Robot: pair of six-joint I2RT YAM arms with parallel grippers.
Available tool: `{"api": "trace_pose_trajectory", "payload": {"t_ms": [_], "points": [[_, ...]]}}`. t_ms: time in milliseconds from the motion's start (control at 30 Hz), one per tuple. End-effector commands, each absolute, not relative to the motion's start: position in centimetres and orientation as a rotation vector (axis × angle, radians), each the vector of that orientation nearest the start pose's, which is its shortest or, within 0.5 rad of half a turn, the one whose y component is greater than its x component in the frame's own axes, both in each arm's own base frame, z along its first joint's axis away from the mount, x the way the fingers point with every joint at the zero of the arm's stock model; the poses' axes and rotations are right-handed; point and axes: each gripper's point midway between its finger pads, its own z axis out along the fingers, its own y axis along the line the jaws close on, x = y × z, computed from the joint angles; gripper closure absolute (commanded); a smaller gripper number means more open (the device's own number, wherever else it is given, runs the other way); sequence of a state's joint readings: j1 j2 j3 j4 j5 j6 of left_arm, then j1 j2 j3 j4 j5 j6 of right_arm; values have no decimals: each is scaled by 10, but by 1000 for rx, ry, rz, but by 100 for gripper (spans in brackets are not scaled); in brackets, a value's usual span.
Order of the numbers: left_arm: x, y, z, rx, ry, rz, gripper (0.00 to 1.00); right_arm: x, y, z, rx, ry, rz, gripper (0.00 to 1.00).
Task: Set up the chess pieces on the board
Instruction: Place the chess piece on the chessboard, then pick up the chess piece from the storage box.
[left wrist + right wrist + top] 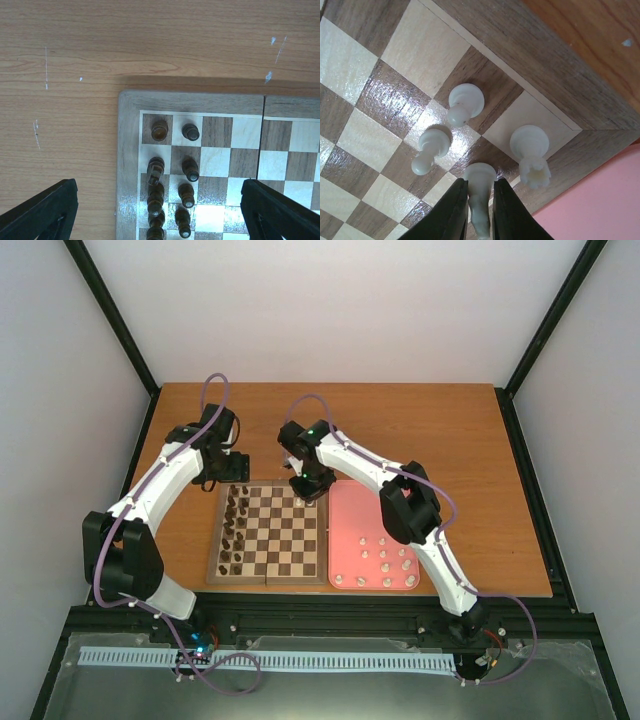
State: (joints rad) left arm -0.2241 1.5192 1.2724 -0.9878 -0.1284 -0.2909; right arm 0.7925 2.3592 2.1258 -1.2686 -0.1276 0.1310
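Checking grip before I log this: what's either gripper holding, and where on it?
Left gripper holds nothing. Right gripper flanks the top of a white piece standing on the board; whether it grips cannot be told.

- From above, the light is soft and even and the pale walls are bright. The arms cast only faint shadows on the worktop (420, 430) beside the board (267, 533).
- In the left wrist view, a soft shadow band runs along the board's far edge. Glare whitens its nearest squares, and the left hand (157, 186) is blurred.
- In the right wrist view, glare streaks the board's dark squares. The chess pieces (465, 102) are sharp with short shadows, and the right hand (481, 186) is out of focus.
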Motion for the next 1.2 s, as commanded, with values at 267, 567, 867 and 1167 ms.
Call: {"api": "trace_pose_trajectory", "payload": {"t_ms": [267,567,867,1167], "points": [[343,-52,155,-112,2741,57,0,322,353,63,-1025,2942,219,75],[345,-52,157,-114,2737,56,0,322,349,78,-1016,2914,211,69],[344,-50,159,-114,2734,66,0,300,322,127,-974,2874,211,64],[345,-54,159,-113,2736,41,0,242,253,84,-851,3004,101,54]]}}
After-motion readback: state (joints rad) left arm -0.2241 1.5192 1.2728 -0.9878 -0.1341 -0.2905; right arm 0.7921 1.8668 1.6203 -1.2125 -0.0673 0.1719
